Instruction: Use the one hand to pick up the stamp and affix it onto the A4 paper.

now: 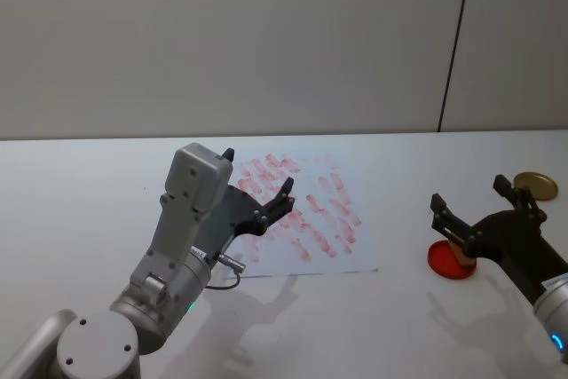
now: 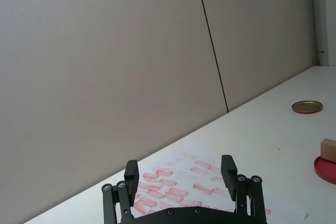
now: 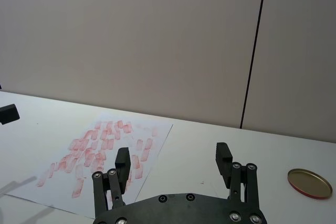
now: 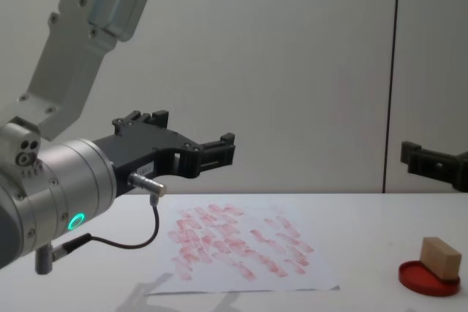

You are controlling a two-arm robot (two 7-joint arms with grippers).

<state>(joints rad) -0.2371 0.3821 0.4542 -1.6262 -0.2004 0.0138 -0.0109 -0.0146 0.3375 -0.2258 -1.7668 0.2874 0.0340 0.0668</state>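
My right end effector (image 1: 470, 193) hangs over the right side of the table (image 1: 355, 326), its two black fingers spread wide with nothing between them; from the chest it reaches in from the right edge, well above the table top. Under it sits the red ink pad (image 4: 428, 278), flat on the table; the stamp (image 4: 441, 257), a small tan wooden block, stands on that pad, touching it and clear of my fingers. My left end effector (image 1: 257, 171) is held up in the air over the near left part of the A4 paper (image 1: 315, 219), not touching it; its fingers are also wide apart and empty; a black cable (image 4: 155, 217) loops down below its wrist. The A4 paper lies flat in the middle of the table, covered with many red-pink rectangular marks; it lies to the left of the ink pad, with bare table between them. Farther back on the right a round gold lid (image 1: 536, 185) lies by itself; beyond it rises a pale wall (image 1: 222, 42) with one dark vertical seam.
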